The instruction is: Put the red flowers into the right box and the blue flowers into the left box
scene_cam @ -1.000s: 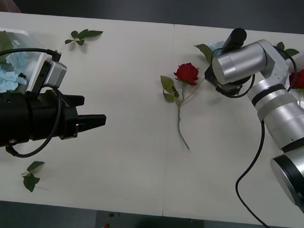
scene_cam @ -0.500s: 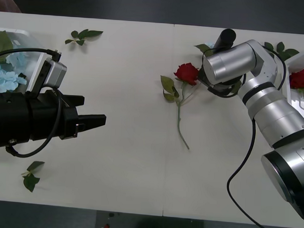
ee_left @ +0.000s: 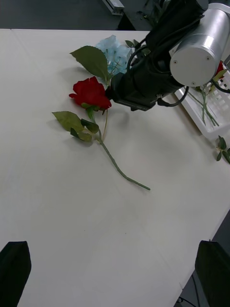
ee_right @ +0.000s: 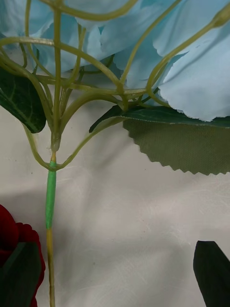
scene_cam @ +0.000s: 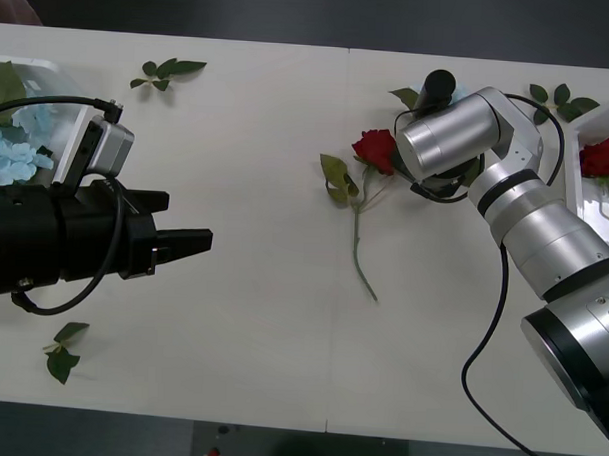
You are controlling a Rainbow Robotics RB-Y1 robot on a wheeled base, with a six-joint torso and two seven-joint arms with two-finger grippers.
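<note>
Right arm (scene_cam: 545,231). Reaches in from the table's right edge, forearm angled toward the far middle, silver wrist housing turned sideways above the surface. Hangs low over the white table (scene_cam: 262,287) with the right gripper (ee_right: 115,288) pointing down, black fingers spread to the two sides.

Left arm (scene_cam: 44,244). Lies level over the near left of the table, pointing toward the centre. Carries the left gripper (scene_cam: 187,246) with fingers set wide and nothing between them, well apart from every flower.

Task items, relative to the right gripper.
- Directly under it: one blue hydrangea (ee_right: 191,72), its green stem (ee_right: 50,201) running between the fingers, not clamped.
- Just beside one finger: the head of a red rose (scene_cam: 374,147), lying flat, stem trailing toward the near edge.
- Behind the forearm, at the right edge: right box (scene_cam: 575,147), one red rose (scene_cam: 604,156) inside.
- At the far left: left box (scene_cam: 45,71), holding blue flowers (scene_cam: 12,158).
- Loose leaf sprigs (scene_cam: 168,71) at the table margins.

Changes over the last second. Right wrist shifted leftward, closer to the table rose, exposing more of the right box. Left arm and table rose as before.
</note>
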